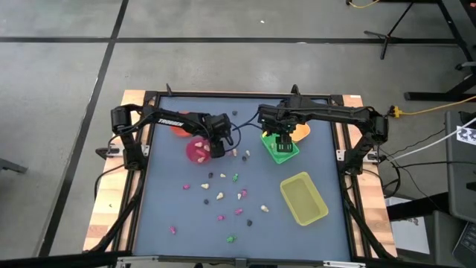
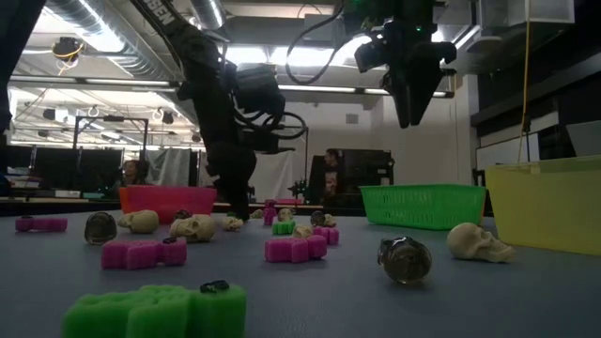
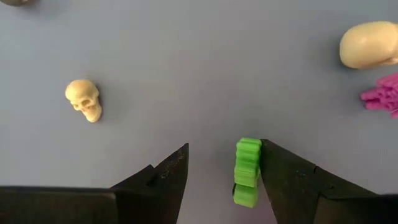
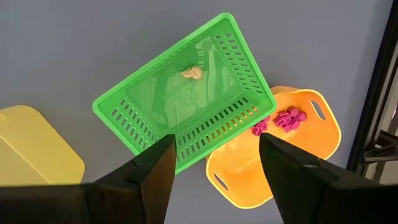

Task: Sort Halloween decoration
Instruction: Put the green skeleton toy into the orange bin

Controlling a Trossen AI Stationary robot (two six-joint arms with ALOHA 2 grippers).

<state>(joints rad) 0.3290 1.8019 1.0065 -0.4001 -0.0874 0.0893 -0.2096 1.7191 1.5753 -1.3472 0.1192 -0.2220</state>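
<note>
Trinkets [image 1: 222,196] lie scattered on the smooth blue-grey worktop [image 1: 171,126]: we see cream skulls [image 3: 84,99], ridged pink pieces, dark beads. Left gripper [image 3: 224,171] is low beside the pink cup [image 1: 197,150], fingers partly open; a ribbed green foam piece [image 3: 247,172] stands between them, touching one finger, not clamped. Right gripper [image 4: 214,158] hangs high over the slotted green plastic basket [image 4: 186,124], fingers partly open, holding nothing. One cream skull [image 4: 192,73] sits in that basket; pink bits [image 4: 283,120] lie in the orange tub [image 4: 314,143].
</note>
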